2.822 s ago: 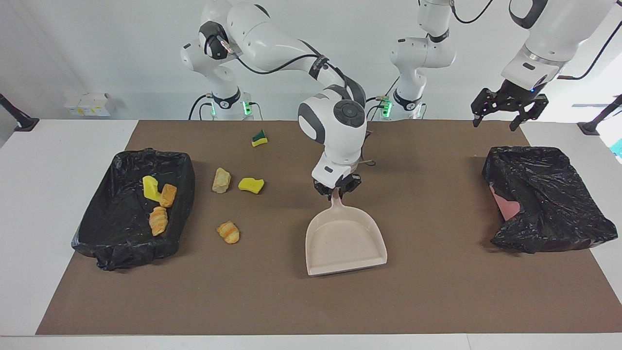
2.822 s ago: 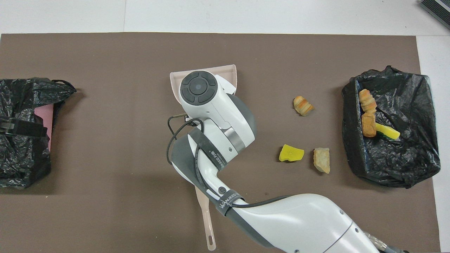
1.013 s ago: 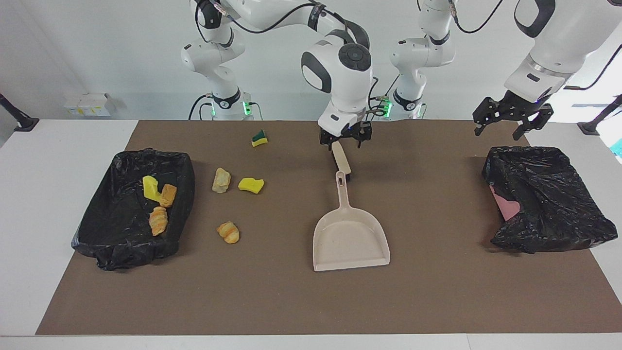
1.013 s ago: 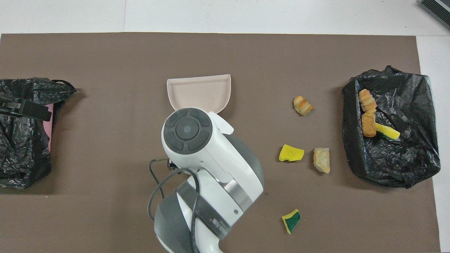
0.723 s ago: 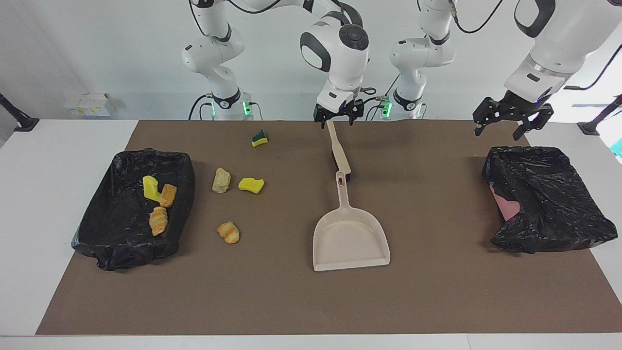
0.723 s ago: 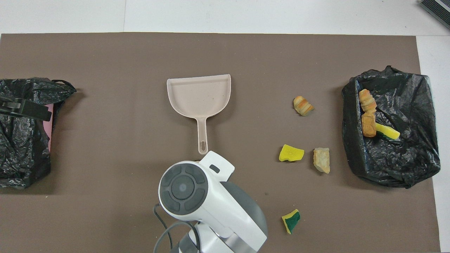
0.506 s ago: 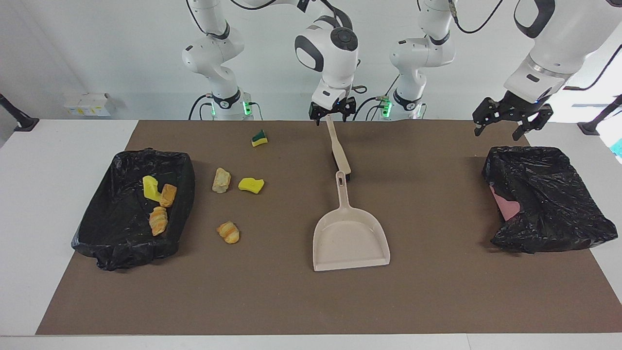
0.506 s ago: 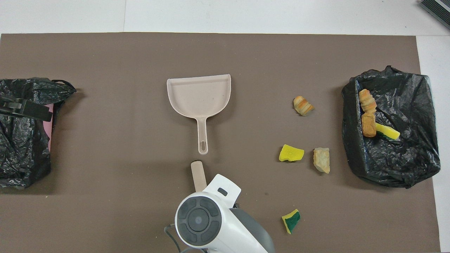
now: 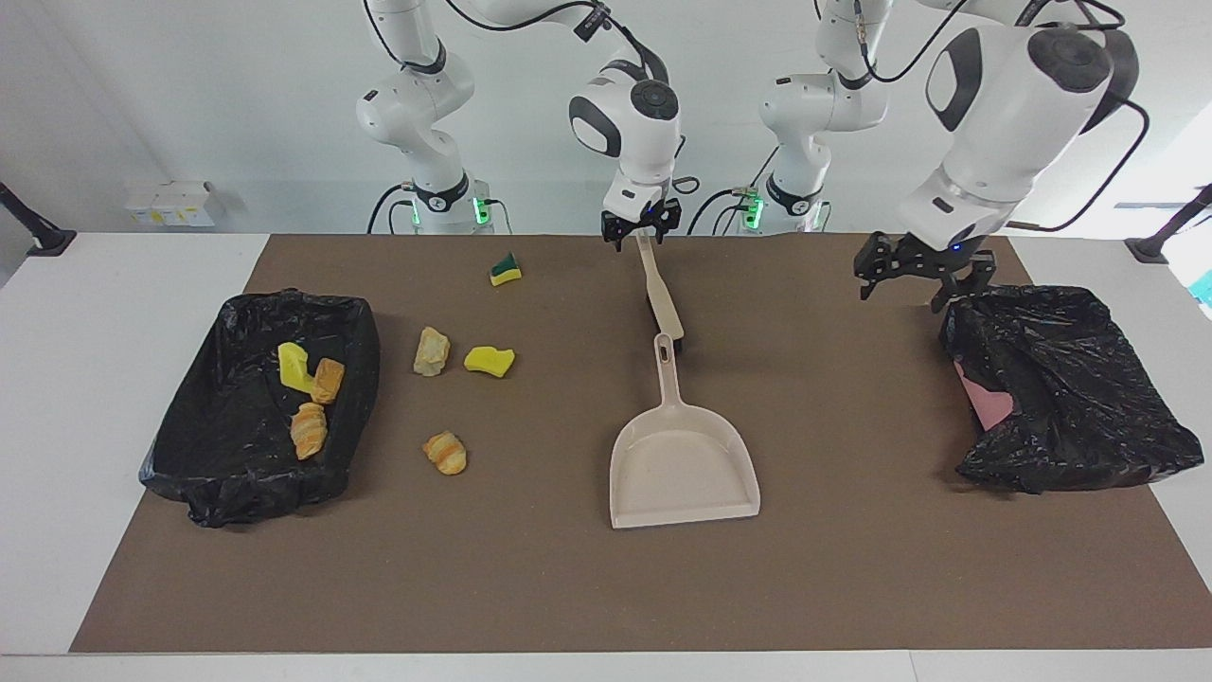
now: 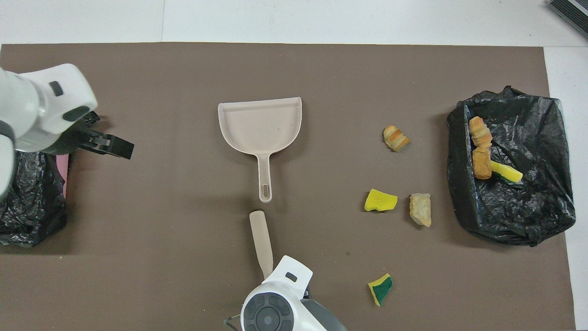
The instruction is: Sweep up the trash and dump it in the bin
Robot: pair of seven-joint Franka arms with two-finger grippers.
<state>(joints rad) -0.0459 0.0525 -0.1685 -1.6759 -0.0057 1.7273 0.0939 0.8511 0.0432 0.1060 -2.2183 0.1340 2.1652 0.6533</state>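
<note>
Several pieces of trash lie on the brown mat beside the black-lined bin (image 9: 237, 497): a yellow-and-green sponge (image 9: 506, 270), a tan lump (image 9: 431, 351), a yellow sponge (image 9: 490, 361) and a croissant (image 9: 445, 452). Three more pieces lie in the bin. The beige dustpan (image 9: 684, 469) rests flat mid-mat, with nothing holding it. A beige brush (image 9: 663, 298) lies between the dustpan and the robots. My right gripper (image 9: 642, 230) is open, its jaws still above the brush handle's end. My left gripper (image 9: 909, 282) hangs open over the mat beside the second bag.
A second black bag (image 9: 1070, 388) with a pink patch showing sits at the left arm's end of the table. White table (image 9: 114, 313) surrounds the mat. The dustpan's handle (image 10: 265, 184) points at the brush tip (image 10: 257, 218).
My right gripper let go of the dustpan handle, drew back along the brush to its handle end and widened its jaws. The left arm swung in lower, off the bag.
</note>
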